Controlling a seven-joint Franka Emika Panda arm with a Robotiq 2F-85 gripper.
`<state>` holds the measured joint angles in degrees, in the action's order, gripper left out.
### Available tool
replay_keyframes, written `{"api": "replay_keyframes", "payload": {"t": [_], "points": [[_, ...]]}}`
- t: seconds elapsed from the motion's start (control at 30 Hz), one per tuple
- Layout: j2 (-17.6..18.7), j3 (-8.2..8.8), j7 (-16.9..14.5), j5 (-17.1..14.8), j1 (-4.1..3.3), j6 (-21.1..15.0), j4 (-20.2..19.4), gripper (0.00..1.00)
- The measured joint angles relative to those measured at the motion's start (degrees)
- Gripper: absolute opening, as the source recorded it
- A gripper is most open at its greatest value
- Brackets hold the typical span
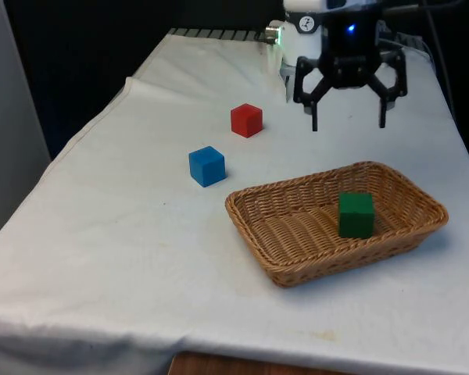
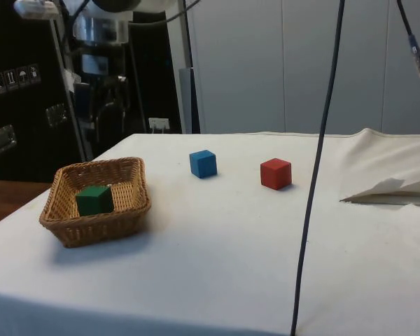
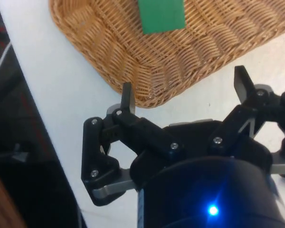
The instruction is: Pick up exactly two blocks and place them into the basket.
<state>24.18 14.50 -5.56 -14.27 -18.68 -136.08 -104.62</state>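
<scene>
Gripper empty, fingers spread, green cube in woven wicker basket

Front and side views cross table; both share basket; wrist looks down.

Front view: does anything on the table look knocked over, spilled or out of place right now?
Nothing stands out. The green wooden block lies inside the woven wicker basket, which sits flat. The blue block and red block rest apart on the white cloth. The black gripper hangs open above the table, holding nothing.
</scene>
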Motion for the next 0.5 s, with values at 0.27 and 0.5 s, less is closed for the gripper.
{"api": "replay_keyframes", "payload": {"t": [0.27,0.5], "points": [[0.0,1.72,-5.0,-4.1,0.63,-0.5,-1.9,1.00],[-0.9,3.55,-7.7,-4.6,0.69,-0.4,-3.1,1.00]]}}
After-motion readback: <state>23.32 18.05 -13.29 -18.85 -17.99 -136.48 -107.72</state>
